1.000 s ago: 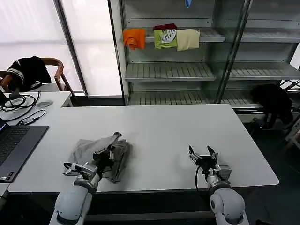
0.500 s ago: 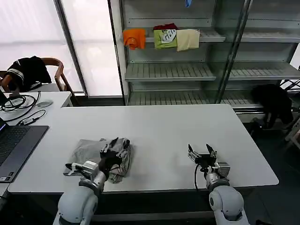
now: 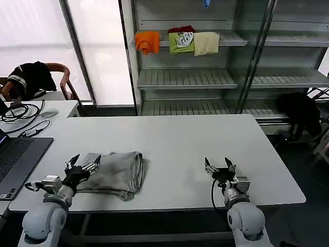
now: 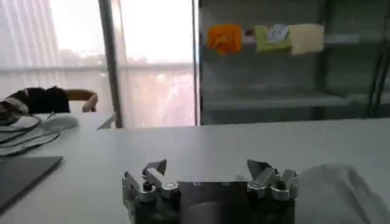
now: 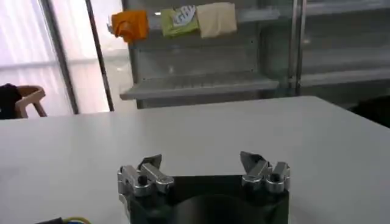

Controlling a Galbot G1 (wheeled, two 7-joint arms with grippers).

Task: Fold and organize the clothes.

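A light grey T-shirt (image 3: 115,173) lies folded into a small bundle on the white table (image 3: 175,139), near its front left. My left gripper (image 3: 81,165) stands open just left of the bundle, at its edge, with nothing between its fingers. The left wrist view shows a corner of the grey shirt (image 4: 341,192) beside the open left gripper (image 4: 207,165). My right gripper (image 3: 216,166) rests open and empty near the table's front edge, well to the right of the shirt; its wrist view shows the same open gripper (image 5: 201,161) over bare tabletop.
A laptop (image 3: 15,159) and cables (image 3: 23,110) lie on the left desk, with a chair holding a black garment (image 3: 32,77) behind. A metal shelf at the back carries orange (image 3: 147,41), green (image 3: 181,41) and cream (image 3: 206,43) folded garments. A dark object (image 3: 300,113) sits far right.
My left gripper has let go of the grey shirt and drawn back to the left. The shirt has settled flat into a folded bundle. The right gripper has barely moved.
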